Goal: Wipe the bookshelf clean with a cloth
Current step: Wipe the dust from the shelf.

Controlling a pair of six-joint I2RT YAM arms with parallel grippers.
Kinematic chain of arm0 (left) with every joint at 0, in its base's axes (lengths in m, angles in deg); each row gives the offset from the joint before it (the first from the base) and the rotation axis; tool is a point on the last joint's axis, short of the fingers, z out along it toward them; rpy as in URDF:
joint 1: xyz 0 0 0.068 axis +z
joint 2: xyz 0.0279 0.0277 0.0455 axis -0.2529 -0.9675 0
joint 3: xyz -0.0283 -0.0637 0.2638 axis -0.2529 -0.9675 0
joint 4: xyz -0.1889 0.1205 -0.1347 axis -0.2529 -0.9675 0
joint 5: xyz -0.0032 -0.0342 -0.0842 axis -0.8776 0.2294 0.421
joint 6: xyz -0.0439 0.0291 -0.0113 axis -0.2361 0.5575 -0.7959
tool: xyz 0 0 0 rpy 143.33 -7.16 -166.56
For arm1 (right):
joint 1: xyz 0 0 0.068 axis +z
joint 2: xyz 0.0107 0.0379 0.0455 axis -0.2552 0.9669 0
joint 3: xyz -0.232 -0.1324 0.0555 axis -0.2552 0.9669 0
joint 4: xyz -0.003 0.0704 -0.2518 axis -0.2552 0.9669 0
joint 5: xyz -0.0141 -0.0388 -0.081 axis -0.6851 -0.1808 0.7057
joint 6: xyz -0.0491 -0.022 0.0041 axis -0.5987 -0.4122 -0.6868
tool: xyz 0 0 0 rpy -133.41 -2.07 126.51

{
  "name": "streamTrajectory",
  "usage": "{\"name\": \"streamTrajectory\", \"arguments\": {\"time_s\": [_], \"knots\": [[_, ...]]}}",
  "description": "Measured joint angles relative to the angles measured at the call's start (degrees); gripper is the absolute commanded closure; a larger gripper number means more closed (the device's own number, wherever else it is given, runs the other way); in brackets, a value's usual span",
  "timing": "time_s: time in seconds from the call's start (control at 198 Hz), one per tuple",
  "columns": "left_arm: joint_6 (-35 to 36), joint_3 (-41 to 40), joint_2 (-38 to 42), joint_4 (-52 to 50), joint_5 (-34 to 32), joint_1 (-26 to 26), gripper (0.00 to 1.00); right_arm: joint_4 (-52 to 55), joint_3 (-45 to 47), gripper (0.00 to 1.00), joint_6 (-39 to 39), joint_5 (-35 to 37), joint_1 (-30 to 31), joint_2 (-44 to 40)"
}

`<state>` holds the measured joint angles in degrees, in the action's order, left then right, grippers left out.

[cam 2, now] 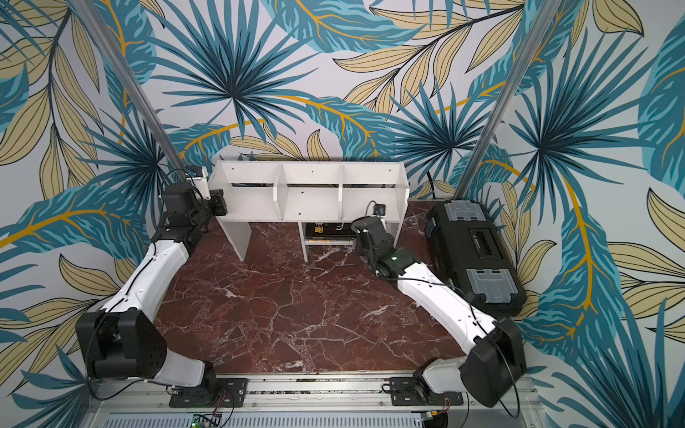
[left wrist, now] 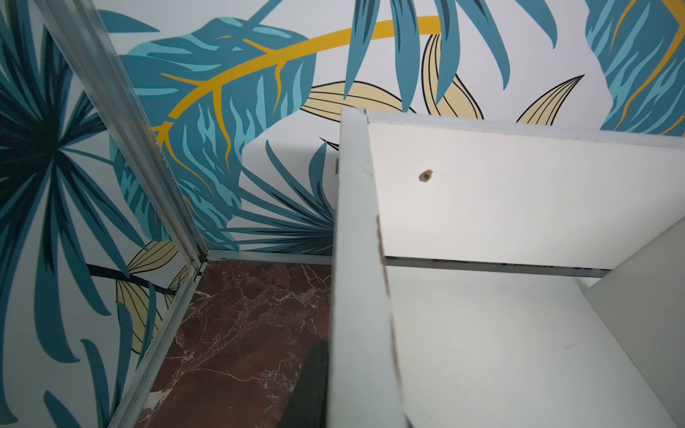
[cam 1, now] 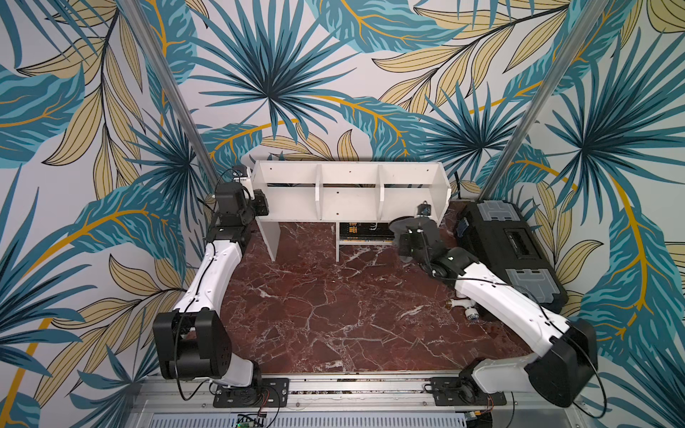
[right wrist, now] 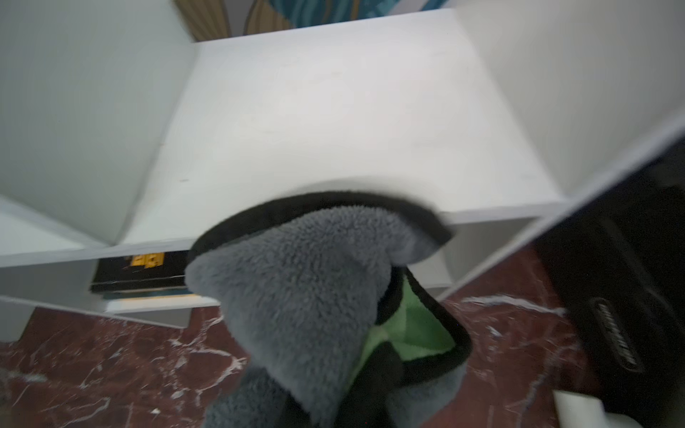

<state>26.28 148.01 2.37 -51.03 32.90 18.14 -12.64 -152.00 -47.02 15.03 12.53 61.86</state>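
Bookshelf (cam 1: pixel 350 202) stands against the back wall, its three upper compartments bare and white. Nothing shows which have been wiped, so most of the job looks yet to be done. Black toolbox (cam 1: pixel 515 244) lies just beside it. Right gripper (cam 1: pixel 407 231) is closed on the cloth (right wrist: pixel 304 281), which bunches at the front lip of the right-hand compartment; blur hides whether it touches the board. Left gripper (cam 1: pixel 261 202) seems clamped on the shelf's left end panel, though only one dark finger (left wrist: pixel 310 389) shows. Books (right wrist: pixel 137 274) lie in the lower cubby, partly hidden.
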Motion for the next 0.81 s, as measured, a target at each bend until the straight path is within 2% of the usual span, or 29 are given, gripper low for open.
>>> {"name": "streamTrajectory", "arguments": {"time_s": [0.101,0.207,0.479,0.605,0.807], "knots": [[0.02,0.0,0.0,0.0,0.0,0.0,1.0,0.55,3.65,1.0,0.02,-0.13,-5.97,-4.7],[0.02,0.0,0.0,0.02,0.02,0.0,1.0,-0.55,6.27,1.0,0.0,-1.6,-9.92,-4.28],[0.04,0.0,0.0,0.07,0.02,0.0,1.0,-7.04,17.2,1.0,2.54,-8.13,-10.86,6.49],[0.04,-0.02,-0.02,0.09,0.04,0.0,1.0,-5.86,15.93,1.0,2.64,-9.05,-10.88,6.84],[0.07,-0.07,-0.02,0.15,0.07,0.0,1.0,-2.73,4.85,1.0,0.79,-7.72,-10.86,0.85]]}}
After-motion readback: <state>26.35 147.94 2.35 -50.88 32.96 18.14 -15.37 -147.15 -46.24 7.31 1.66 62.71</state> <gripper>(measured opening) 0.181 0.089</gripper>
